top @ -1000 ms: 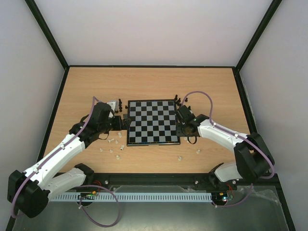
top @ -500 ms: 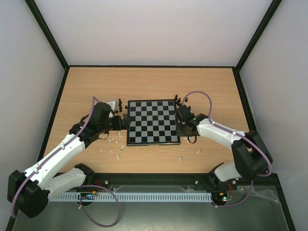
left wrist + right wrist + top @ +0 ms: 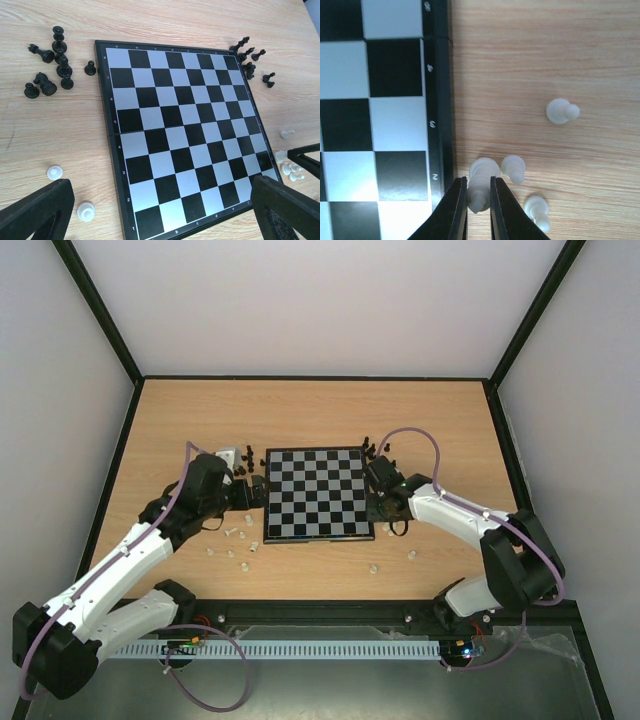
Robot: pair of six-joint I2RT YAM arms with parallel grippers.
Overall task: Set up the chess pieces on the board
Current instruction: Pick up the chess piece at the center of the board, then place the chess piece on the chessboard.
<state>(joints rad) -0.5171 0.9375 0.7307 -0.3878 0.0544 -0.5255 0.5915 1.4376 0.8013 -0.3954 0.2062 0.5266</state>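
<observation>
Chess pieces (image 3: pixel 48 88), tiny moulded figures in cream-white and black, lie scattered on the wooden table (image 3: pixel 60 140) around the flat, dark-and-pale checked board (image 3: pixel 170 125) with its thin black border. No square holds one yet.

The right gripper (image 3: pixel 479 212) has its two dark fingers (image 3: pixel 457 210) pinched shut on a cream-white piece (image 3: pixel 481 182), with the board's edge just to their left. A second white piece (image 3: pixel 513 168) sits just right of the held one, close enough that a careless lift might knock it.

These figures look light, hard and smooth, so I'd expect one to squirt out of a grip on its rounded head. The narrow waist seems the safer hold.

The left gripper (image 3: pixel 160 192) hangs by the board's left edge, jaws spread wide and empty. Black pieces are clustered beyond it, off both far corners.
</observation>
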